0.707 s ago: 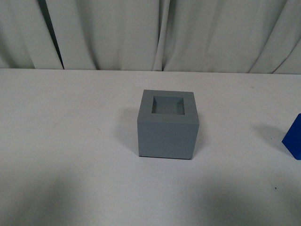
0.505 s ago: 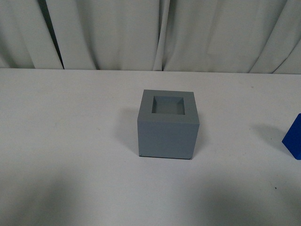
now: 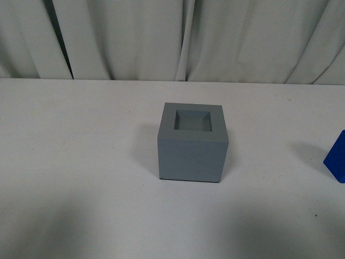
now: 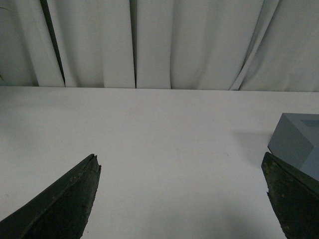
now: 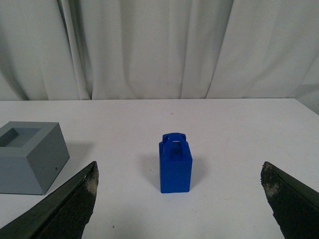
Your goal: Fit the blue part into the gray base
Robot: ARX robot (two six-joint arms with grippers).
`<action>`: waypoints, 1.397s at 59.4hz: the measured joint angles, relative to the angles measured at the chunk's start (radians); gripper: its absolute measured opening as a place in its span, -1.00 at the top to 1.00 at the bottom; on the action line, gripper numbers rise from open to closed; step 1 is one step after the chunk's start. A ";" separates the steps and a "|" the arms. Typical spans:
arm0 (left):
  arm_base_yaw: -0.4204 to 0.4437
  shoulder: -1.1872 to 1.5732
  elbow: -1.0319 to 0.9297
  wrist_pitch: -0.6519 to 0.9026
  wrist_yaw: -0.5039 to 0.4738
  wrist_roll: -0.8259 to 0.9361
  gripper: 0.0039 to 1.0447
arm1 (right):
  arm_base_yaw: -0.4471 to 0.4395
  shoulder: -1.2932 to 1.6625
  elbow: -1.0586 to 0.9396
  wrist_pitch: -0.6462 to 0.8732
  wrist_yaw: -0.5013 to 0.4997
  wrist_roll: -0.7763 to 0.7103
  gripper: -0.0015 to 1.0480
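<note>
The gray base (image 3: 192,144) stands on the white table near the middle of the front view, its square socket facing up and empty. It also shows in the left wrist view (image 4: 299,143) and the right wrist view (image 5: 29,155). The blue part (image 5: 175,163) stands upright on the table in the right wrist view, its looped handle on top; only its edge (image 3: 337,158) shows at the far right of the front view. My right gripper (image 5: 179,172) is open, the blue part ahead of it between its jaws. My left gripper (image 4: 180,164) is open and empty over bare table.
The white table (image 3: 81,140) runs back to pale curtains (image 3: 135,38). The table's right edge (image 5: 306,107) shows in the right wrist view. Neither arm shows in the front view.
</note>
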 joint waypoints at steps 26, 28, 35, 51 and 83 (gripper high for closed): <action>0.000 0.000 0.000 0.000 0.000 0.000 -0.88 | 0.053 0.295 0.175 -0.307 0.154 -0.011 -0.83; 0.000 0.000 0.000 0.000 0.000 0.000 -0.88 | 0.052 0.336 0.200 -0.314 0.154 -0.007 -0.83; 0.000 0.000 0.000 0.000 0.000 0.000 -0.88 | 0.013 0.502 0.311 -0.347 0.100 0.017 -0.83; 0.000 0.000 0.000 0.000 0.000 0.000 -0.88 | -0.114 0.947 0.650 -0.452 -0.055 0.034 -0.83; 0.000 0.000 0.000 0.000 0.000 0.000 -0.88 | -0.064 1.464 1.168 -0.678 -0.039 -0.024 -0.83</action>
